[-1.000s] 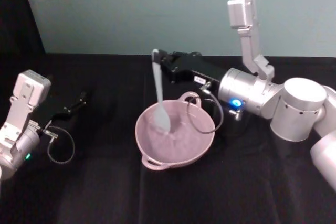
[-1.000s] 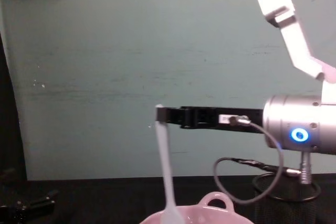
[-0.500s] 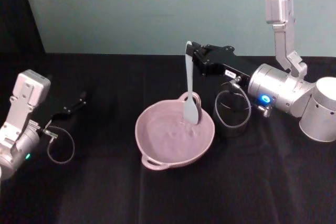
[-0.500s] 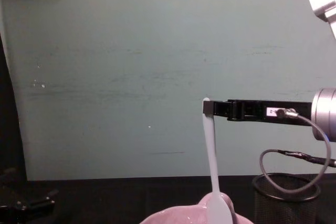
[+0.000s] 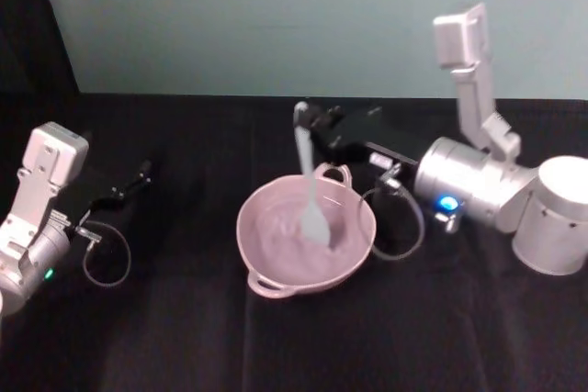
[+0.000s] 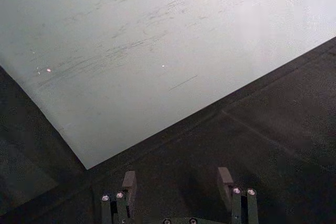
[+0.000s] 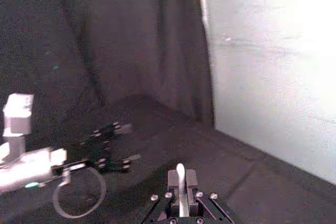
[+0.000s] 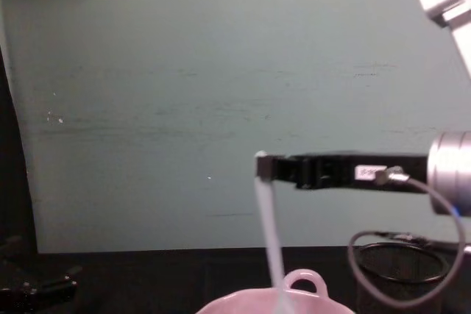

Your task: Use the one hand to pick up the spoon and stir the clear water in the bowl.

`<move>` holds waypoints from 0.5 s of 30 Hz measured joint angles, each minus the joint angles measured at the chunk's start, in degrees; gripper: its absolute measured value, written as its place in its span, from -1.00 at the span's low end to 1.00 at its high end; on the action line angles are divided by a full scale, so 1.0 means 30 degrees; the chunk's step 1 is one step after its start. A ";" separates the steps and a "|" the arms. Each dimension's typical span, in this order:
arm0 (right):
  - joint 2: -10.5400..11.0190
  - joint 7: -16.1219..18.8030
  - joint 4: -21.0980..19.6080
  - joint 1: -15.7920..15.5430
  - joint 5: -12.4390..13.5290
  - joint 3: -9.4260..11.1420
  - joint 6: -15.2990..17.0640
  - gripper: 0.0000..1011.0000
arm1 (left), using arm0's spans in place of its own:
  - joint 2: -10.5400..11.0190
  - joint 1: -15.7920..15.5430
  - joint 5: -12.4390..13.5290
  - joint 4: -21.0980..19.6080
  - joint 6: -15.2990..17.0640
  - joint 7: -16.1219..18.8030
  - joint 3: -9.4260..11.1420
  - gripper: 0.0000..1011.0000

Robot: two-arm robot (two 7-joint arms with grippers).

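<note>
The pale pink bowl (image 5: 276, 259) sits mid-table, its rim (image 8: 243, 301) showing at the chest view's lower edge. My right gripper (image 5: 306, 120), long and black with a silver blue-ringed wrist, reaches over the bowl and is shut on the top of the white spoon (image 5: 310, 181). The spoon (image 8: 269, 233) hangs nearly upright with its scoop down inside the bowl. In the right wrist view the spoon (image 7: 180, 192) stands pinched at the gripper (image 7: 180, 187). My left gripper (image 5: 138, 174) rests parked at the table's left, and its fingers (image 6: 128, 182) stand apart with nothing between them.
A black wire-mesh cup (image 8: 397, 273) stands just right of the bowl, behind the right arm's grey cable (image 5: 400, 227). A black cloth (image 5: 184, 337) covers the table, and a teal wall (image 8: 147, 108) rises behind it.
The right gripper swung the spoon from the bowl's left side to its right rim, then back toward the middle, scoop lower in the bowl. The left arm stayed still.
</note>
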 joint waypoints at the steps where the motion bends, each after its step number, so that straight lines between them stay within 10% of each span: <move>1: -0.0051 0.0038 -0.0046 -0.0022 -0.0031 -0.0110 0.0028 -0.83 | 0.0000 0.0000 0.0000 0.0000 0.0000 0.0000 0.0000 1.00; 15: -0.1386 0.0593 0.0263 0.0425 -0.0265 -0.1417 -0.0233 -0.83 | 0.0001 0.0000 0.0000 0.0000 -0.0001 -0.0001 0.0001 1.00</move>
